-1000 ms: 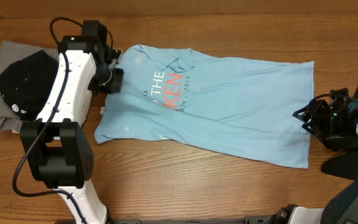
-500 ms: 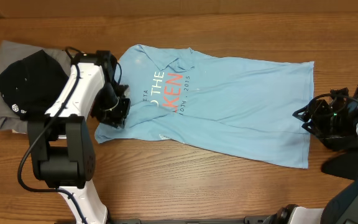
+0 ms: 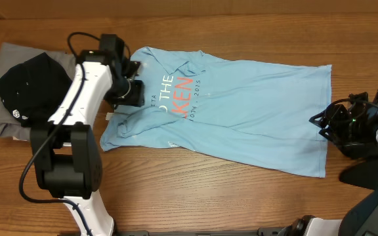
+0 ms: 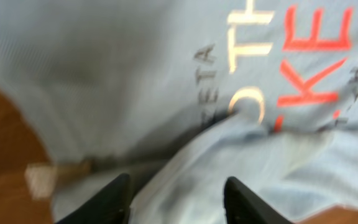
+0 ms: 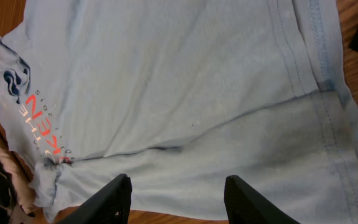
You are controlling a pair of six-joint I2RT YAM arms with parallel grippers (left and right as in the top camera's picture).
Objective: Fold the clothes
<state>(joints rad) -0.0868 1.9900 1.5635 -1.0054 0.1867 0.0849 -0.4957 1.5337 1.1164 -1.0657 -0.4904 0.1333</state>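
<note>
the t-shirt reads "the" in white beside "ken" in orange-red, with a small "2015" at the end of a finer line, while the left wrist view catches "eta", "th" and "ke" up close, and the white mark on the black garment is too small to read.

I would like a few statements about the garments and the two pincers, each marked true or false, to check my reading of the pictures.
1. The light blue T-shirt lies spread on the wooden table. True.
2. The black garment lies on the T-shirt. False: it lies on the grey garment, left of the T-shirt.
3. The left pincer is at the T-shirt's end with the lettering. True.
4. The right pincer is shut on the T-shirt. False: its fingers stand apart and it holds nothing.
</note>
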